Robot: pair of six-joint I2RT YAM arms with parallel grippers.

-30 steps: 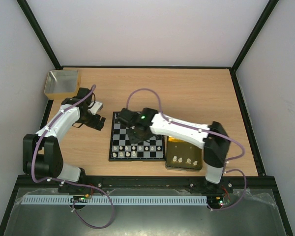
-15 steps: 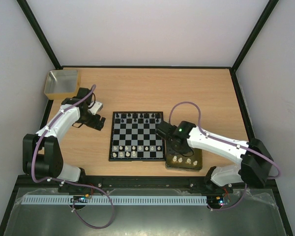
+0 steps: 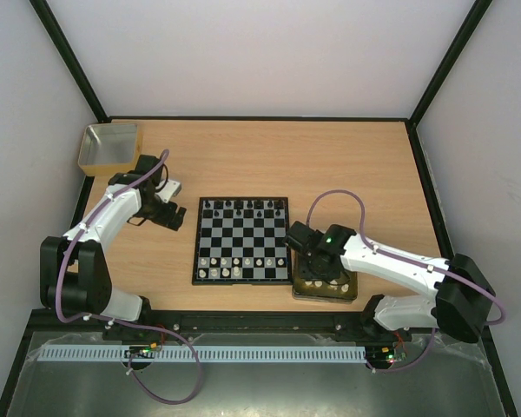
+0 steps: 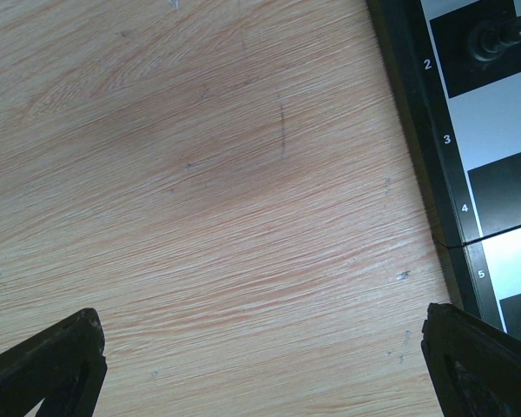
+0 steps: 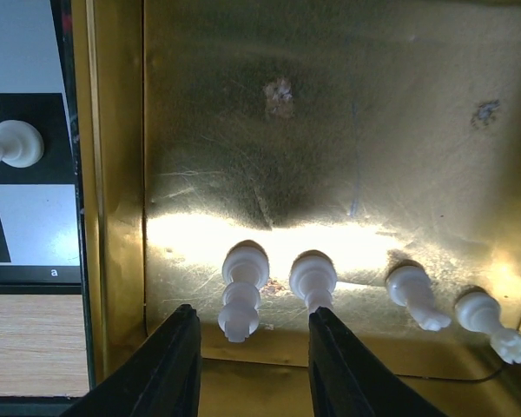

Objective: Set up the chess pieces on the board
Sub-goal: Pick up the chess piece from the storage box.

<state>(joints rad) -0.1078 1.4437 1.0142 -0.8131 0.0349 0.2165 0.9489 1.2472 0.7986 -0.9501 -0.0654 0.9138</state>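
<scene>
Pick step: right gripper jaws sat parted astride a white piece in the tray — next should be clench, lift. Left gripper gaped, empty.

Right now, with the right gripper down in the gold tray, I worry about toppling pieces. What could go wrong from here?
1. The right gripper straddles the leftmost white piece, but one finger sits right beside the neighbouring piece. Going lower or closing could tip that neighbour.
2. The row of pieces stands close to the gold tray wall, so the fingers may catch the wall and shove the tray.
</scene>
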